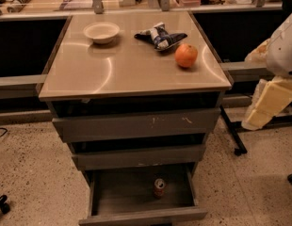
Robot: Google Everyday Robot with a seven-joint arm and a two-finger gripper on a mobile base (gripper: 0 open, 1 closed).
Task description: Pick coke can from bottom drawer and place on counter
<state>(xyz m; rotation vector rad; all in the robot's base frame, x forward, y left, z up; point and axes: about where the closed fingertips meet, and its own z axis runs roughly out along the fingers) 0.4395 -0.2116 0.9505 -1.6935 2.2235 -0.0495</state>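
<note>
The coke can (158,187), red with a silver top, stands upright inside the open bottom drawer (141,215), right of its middle and toward the back. The two drawers above it are pushed in. The beige counter (113,69) tops the cabinet. My gripper (266,107), a beige part below the white arm, hangs at the right edge of the view. It is beside the cabinet above counter height, well above and to the right of the can, and holds nothing that I can see.
On the counter are a white bowl (101,32) at the back left, a crumpled snack bag (160,36) at the back middle and an orange (186,55) at the right. A black stand leg (233,135) sits on the floor right of the cabinet.
</note>
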